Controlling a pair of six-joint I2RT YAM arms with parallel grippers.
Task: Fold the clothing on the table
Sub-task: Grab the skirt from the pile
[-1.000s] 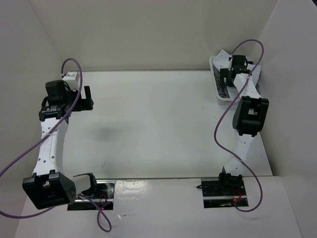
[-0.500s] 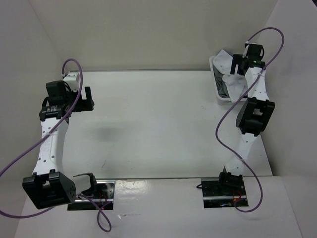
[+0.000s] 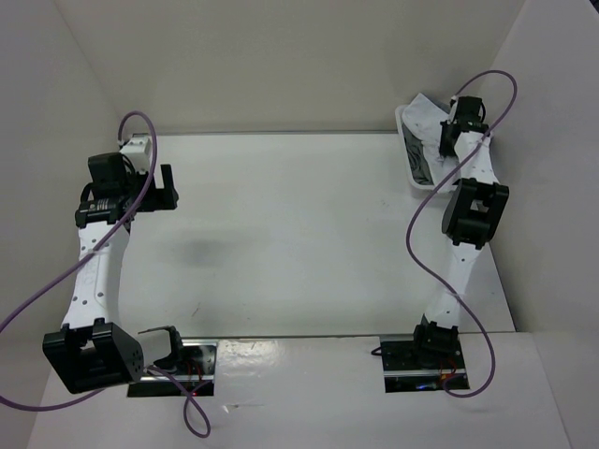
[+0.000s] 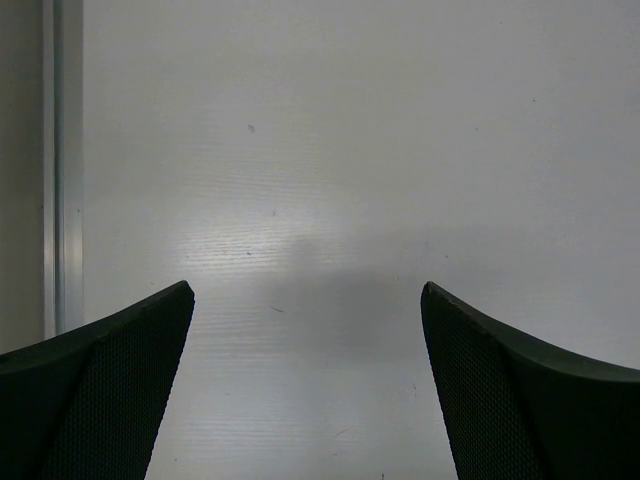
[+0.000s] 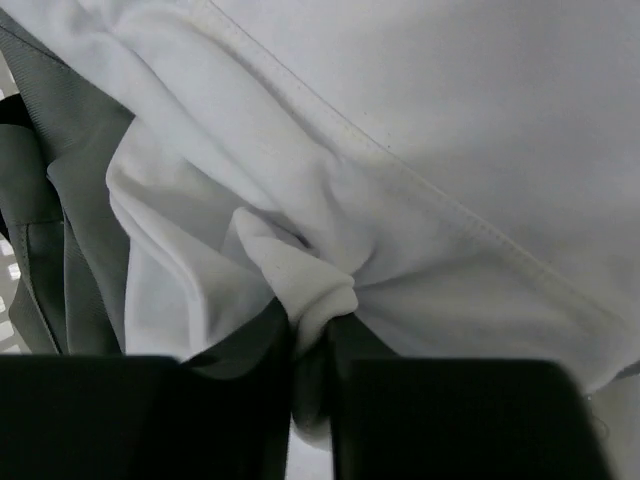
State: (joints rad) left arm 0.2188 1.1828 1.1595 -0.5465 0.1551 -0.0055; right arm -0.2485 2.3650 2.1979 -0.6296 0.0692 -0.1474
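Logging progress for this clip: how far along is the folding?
Done: nothing; no garment is spread on the table. In hand: the right gripper pinches a white garment in the basket. To do: bring it out, spread and fold it. The left gripper hangs open.

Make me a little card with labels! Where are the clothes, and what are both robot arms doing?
table: bare white top
basket: far right corner, holds clothes
white cloth: bunched in the basket
grey cloth: tucked beside the white cloth
left jaws: wide open over the table, holding nothing
right jaws: pinching a white cloth fold
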